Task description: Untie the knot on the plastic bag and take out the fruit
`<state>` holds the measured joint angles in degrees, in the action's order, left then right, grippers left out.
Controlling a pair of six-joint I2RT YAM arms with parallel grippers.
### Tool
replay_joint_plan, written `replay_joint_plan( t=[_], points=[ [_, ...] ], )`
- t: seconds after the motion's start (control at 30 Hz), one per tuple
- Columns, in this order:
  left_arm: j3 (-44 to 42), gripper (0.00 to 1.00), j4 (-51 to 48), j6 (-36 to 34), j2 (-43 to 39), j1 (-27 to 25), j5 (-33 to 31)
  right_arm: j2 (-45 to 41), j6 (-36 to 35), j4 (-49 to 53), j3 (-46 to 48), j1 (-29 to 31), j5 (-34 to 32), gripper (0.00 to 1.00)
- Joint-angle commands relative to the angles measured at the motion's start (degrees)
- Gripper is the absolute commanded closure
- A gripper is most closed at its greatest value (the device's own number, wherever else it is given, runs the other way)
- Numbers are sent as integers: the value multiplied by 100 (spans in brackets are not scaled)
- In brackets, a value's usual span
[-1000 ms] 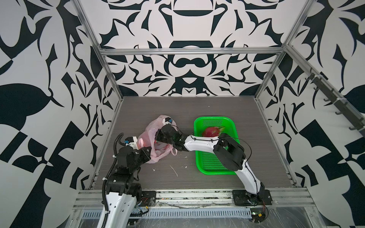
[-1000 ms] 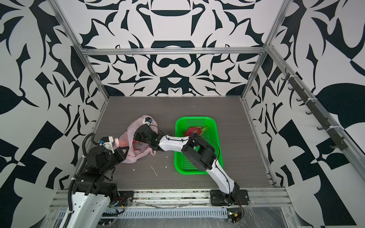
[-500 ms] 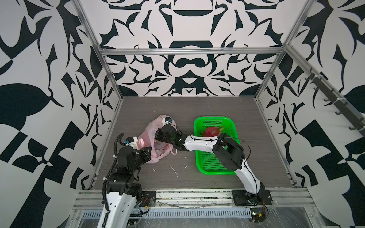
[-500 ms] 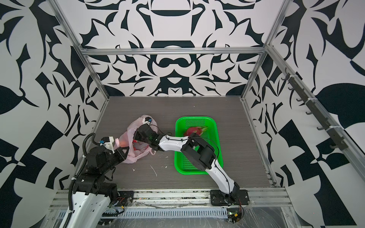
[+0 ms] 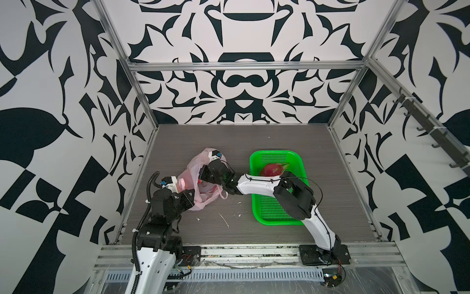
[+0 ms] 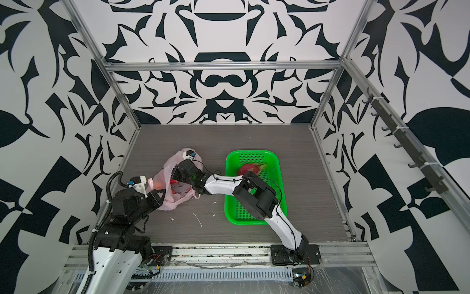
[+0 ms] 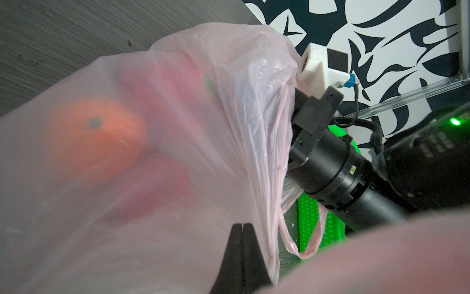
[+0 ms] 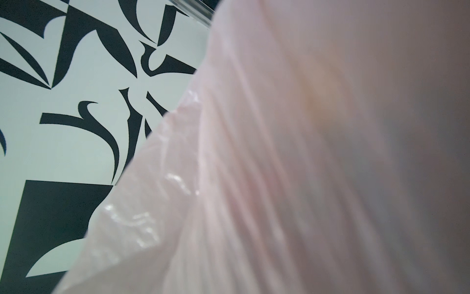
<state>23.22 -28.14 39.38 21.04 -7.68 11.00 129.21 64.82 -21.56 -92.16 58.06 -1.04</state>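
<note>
The pink plastic bag (image 5: pixel 201 157) (image 6: pixel 175 160) lies left of centre on the grey table. My left gripper (image 5: pixel 192 197) (image 7: pixel 243 225) is shut on its near edge. My right gripper (image 5: pixel 203 175) (image 6: pixel 175 175) reaches into the bag's mouth from the right, and its fingers are hidden by film, which also fills the right wrist view (image 8: pixel 254 178). Fruit shows through the film: an orange (image 7: pixel 96 132) and blurred red shapes (image 7: pixel 162 183). A loose loop handle (image 7: pixel 302 244) hangs by the right wrist. No knot shows. One dragon fruit (image 5: pixel 273 169) (image 6: pixel 250 169) lies in the basket.
The green perforated basket (image 5: pixel 277 211) (image 6: pixel 244 211) stands right of the bag, under my right arm. Small white scraps (image 5: pixel 223 220) lie on the table in front of the bag. Patterned walls on metal frames close in three sides.
</note>
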Motion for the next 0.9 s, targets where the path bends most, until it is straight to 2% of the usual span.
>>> replay_joint_plan(
  t=[0.0,0.87],
  points=[
    [-20,100,-67,52,-90,-14,-158,-70,-13,-230,9,-67,-19,96],
    [-222,100,47,237,-113,-10,-628,-906,-79,-415,695,-85,341,100]
  ],
)
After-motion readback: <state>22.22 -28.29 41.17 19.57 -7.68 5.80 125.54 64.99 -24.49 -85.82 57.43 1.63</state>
